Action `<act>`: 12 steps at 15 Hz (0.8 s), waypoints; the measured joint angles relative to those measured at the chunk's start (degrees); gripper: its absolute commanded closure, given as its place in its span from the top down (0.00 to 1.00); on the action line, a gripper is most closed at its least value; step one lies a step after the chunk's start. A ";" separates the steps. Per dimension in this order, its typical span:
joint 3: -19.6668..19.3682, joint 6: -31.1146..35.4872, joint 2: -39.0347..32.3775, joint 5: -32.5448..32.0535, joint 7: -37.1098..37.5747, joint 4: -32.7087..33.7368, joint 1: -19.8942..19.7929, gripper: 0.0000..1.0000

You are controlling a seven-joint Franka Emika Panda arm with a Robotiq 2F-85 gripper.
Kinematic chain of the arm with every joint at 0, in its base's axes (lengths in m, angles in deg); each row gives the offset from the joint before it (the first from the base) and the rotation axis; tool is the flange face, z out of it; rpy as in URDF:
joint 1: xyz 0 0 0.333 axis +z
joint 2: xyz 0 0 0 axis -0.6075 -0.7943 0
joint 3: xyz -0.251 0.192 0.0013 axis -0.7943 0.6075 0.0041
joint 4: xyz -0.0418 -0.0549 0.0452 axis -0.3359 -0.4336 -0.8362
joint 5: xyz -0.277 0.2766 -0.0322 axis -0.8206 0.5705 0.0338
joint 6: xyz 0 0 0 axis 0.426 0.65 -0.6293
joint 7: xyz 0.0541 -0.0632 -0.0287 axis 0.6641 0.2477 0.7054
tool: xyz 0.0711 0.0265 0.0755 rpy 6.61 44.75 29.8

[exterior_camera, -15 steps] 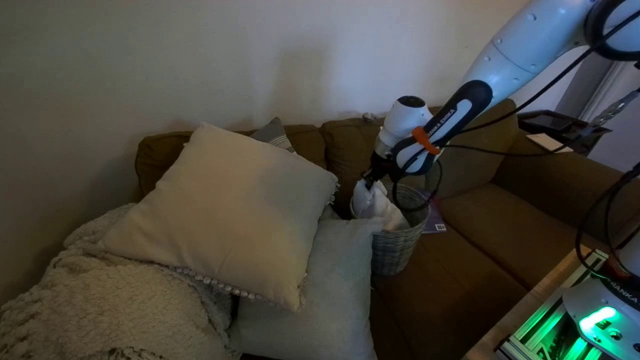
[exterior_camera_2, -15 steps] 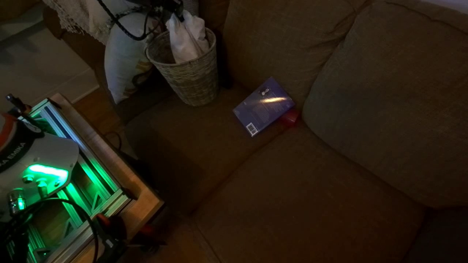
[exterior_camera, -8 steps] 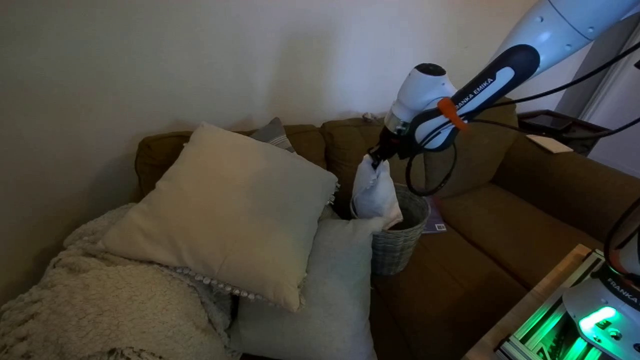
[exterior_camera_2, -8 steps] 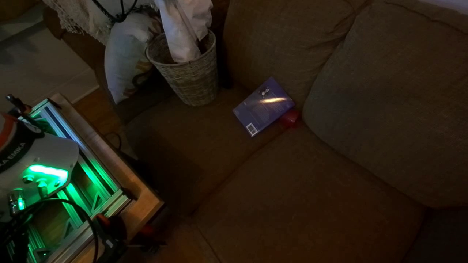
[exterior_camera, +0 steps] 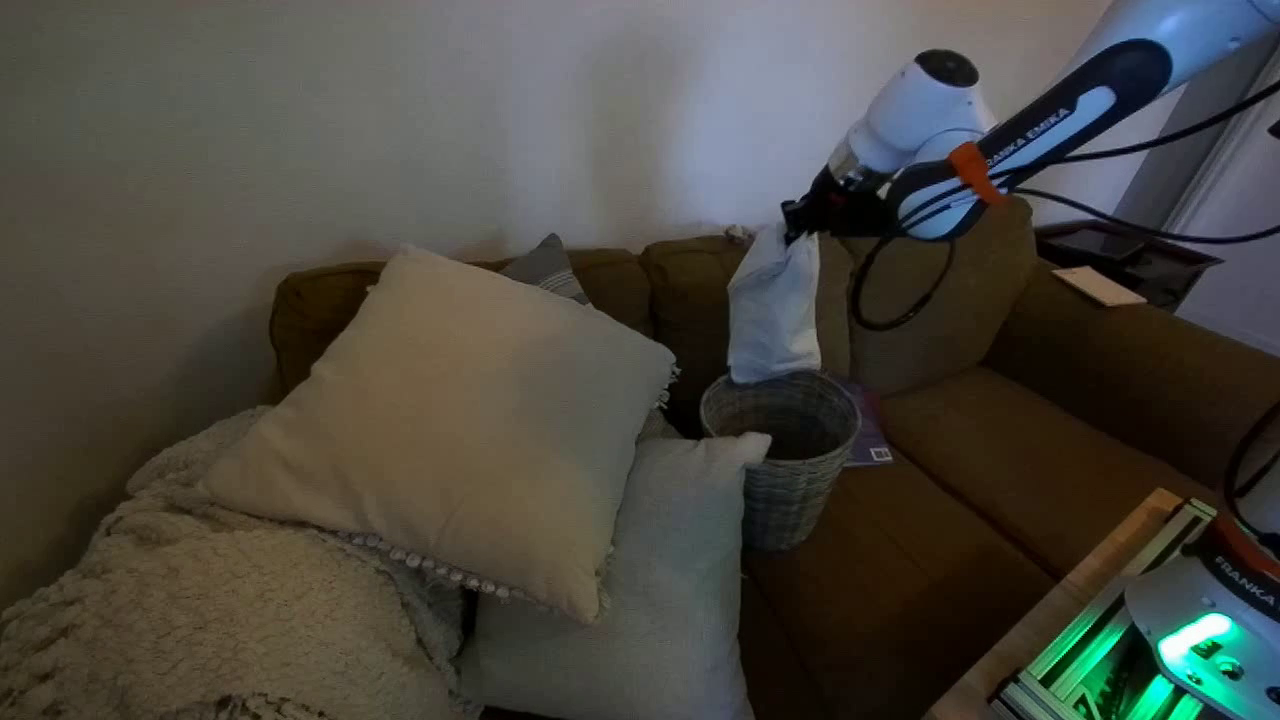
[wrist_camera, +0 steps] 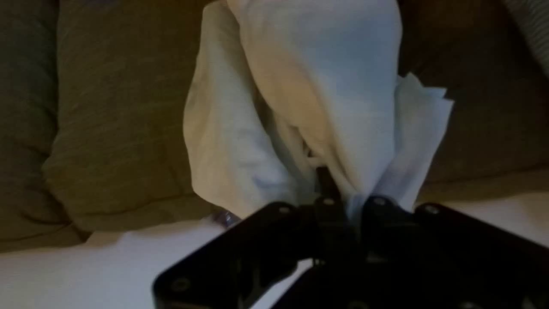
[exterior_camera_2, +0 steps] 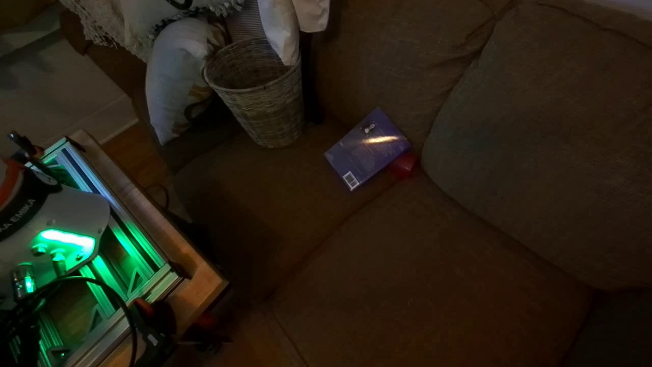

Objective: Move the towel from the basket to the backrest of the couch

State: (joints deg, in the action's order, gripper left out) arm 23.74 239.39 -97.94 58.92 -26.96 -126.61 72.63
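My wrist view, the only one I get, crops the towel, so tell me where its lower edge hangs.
Observer: In both exterior views, the lower edge of the towel overlaps the rim of the basket; I can't tell whether they touch.
Operator: Say what stands beside the basket.
Observer: A pale pillow, one corner covering part of the basket in an exterior view.
Operator: Now report the base light.
Observer: The base light glows green in both exterior views.

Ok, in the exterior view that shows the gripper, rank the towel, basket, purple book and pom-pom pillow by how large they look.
1. Pom-pom pillow, probably helped by sitting nearer
2. Basket
3. Towel
4. Purple book, only the part showing past the basket
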 measured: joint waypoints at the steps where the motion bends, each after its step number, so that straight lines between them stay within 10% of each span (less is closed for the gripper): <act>1: -3.74 -0.55 2.14 -4.71 4.12 0.61 1.29 0.02; 5: -10.24 -11.38 11.19 -21.16 18.42 5.85 1.64 0.08; 12: -11.10 -14.57 12.59 -22.76 22.27 8.53 0.01 0.02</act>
State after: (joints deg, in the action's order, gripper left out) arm 12.64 224.82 -85.35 36.16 -4.69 -118.08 72.64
